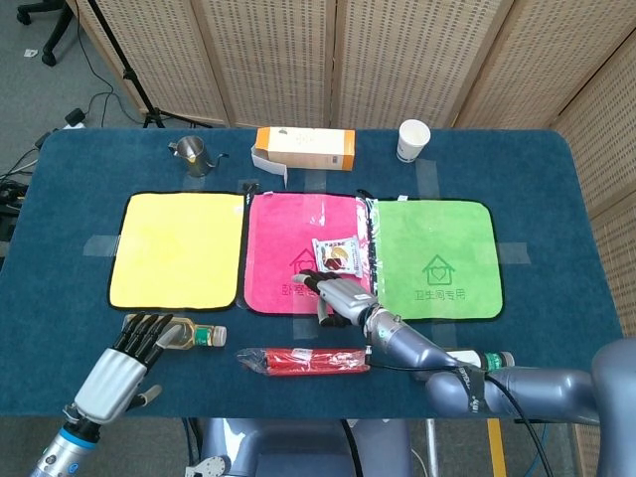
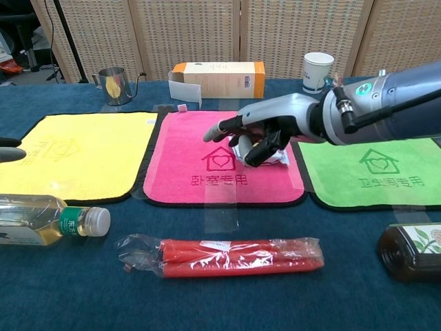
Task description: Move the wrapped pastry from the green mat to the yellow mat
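The right hand [image 2: 256, 135] hovers over the pink mat [image 1: 283, 243] with fingers spread, holding nothing, the wrapped pastry [image 1: 336, 255] lying beneath it.

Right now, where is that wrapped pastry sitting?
In the head view, the wrapped pastry lies on the pink mat, near its right edge beside the green mat.

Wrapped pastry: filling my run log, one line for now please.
wrapped pastry on pink mat | right hand open above | left hand idle
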You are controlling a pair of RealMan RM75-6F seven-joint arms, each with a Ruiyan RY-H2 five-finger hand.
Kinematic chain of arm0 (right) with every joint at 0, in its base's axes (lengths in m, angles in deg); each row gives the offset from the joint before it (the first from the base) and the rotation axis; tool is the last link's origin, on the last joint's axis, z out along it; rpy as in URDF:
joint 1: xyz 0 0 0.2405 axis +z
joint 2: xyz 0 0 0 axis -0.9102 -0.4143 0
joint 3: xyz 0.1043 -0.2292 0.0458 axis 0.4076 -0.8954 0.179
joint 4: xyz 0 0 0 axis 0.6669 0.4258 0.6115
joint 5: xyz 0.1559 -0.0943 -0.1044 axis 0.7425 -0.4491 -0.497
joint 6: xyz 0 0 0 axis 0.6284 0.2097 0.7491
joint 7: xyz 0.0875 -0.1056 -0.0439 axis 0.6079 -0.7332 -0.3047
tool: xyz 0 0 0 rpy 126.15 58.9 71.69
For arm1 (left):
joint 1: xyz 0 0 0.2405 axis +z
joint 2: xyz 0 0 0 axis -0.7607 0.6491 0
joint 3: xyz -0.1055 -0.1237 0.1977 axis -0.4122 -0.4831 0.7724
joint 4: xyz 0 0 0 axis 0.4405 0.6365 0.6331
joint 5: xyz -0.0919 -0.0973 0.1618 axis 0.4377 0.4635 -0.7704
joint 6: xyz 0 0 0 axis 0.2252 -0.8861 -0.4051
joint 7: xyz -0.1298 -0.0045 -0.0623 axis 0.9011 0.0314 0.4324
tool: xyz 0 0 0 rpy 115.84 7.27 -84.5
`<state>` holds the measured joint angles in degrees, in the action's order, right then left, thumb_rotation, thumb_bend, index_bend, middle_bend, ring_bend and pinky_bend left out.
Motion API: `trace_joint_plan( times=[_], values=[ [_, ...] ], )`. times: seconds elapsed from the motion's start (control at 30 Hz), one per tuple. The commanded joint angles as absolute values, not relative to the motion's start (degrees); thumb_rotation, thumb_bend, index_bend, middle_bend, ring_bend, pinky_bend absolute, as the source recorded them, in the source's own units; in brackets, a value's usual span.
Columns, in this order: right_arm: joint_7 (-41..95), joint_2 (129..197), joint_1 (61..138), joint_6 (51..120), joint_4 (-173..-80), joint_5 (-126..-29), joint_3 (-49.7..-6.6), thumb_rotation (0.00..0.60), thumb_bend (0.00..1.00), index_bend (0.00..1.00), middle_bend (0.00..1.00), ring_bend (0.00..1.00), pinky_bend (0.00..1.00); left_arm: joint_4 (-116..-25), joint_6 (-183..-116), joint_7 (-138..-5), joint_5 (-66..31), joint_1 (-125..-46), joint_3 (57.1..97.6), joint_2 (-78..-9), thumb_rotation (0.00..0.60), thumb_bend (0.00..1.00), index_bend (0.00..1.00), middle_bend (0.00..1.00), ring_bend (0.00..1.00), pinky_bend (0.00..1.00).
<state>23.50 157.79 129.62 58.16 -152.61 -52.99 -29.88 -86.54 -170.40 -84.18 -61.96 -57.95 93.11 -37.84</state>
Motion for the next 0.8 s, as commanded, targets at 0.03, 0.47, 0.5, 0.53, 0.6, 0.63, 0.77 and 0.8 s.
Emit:
trace_joint_plan(
  times=[0.03,0.47,0.5,0.53,0.6,0.63,0.77,0.8],
  values=[
    [21.7,154.6,129.1,61.0,-156.8,-52.9,-30.6,0.600,0.99,0.06,0.00,0.00,0.00,-86.6,-170.6,-84.0,-61.9,-57.9,93.0,-37.8,0.600,0.09,0.00,0.00,0.00,0.00],
    [24.9,144.2,114.1,72.3,-167.4,-73.6,-36.8,0.600,0.98,0.07,0.00,0.00,0.00,-86.9,-171.1,-84.7,-61.2,-57.6,92.5,-37.7,0.600,0.09,0.00,0.00,0.00,0.00],
    [26.1,143.4,112.2,73.4,-167.5,-76.6,-37.7,0.600,0.98,0.07,0.00,0.00,0.00,-86.9,-171.1,-84.7,-61.3,-57.5,92.6,-37.7,0.600,0.09,0.00,0.00,0.00,0.00],
    [27.2,143.1,111.0,74.0,-167.3,-78.7,-38.2,0.600,0.98,0.07,0.00,0.00,0.00,-87.0,-171.1,-84.8,-61.3,-57.5,92.6,-37.7,0.600,0.09,0.00,0.00,0.00,0.00],
    [29.4,142.3,108.6,75.2,-166.8,-83.0,-39.5,0.600,0.97,0.07,0.00,0.00,0.00,-87.0,-171.3,-85.0,-61.4,-57.4,92.6,-37.7,0.600,0.09,0.00,0.00,0.00,0.00],
    [30.1,142.1,107.6,75.8,-166.5,-84.5,-40.1,0.600,0.96,0.07,0.00,0.00,0.00,-87.0,-171.3,-85.1,-61.4,-57.4,92.6,-37.7,0.600,0.09,0.00,0.00,0.00,0.00],
    [34.7,141.4,102.8,79.1,-163.4,-93.1,-43.5,0.600,0.96,0.07,0.00,0.00,0.00,-87.2,-171.7,-85.6,-61.5,-57.1,92.6,-37.7,0.600,0.09,0.00,0.00,0.00,0.00],
    [36.3,141.4,101.4,80.4,-162.1,-95.7,-44.4,0.600,0.96,0.07,0.00,0.00,0.00,-87.2,-171.9,-85.7,-61.6,-57.0,92.6,-37.7,0.600,0.09,0.00,0.00,0.00,0.00]
  ],
)
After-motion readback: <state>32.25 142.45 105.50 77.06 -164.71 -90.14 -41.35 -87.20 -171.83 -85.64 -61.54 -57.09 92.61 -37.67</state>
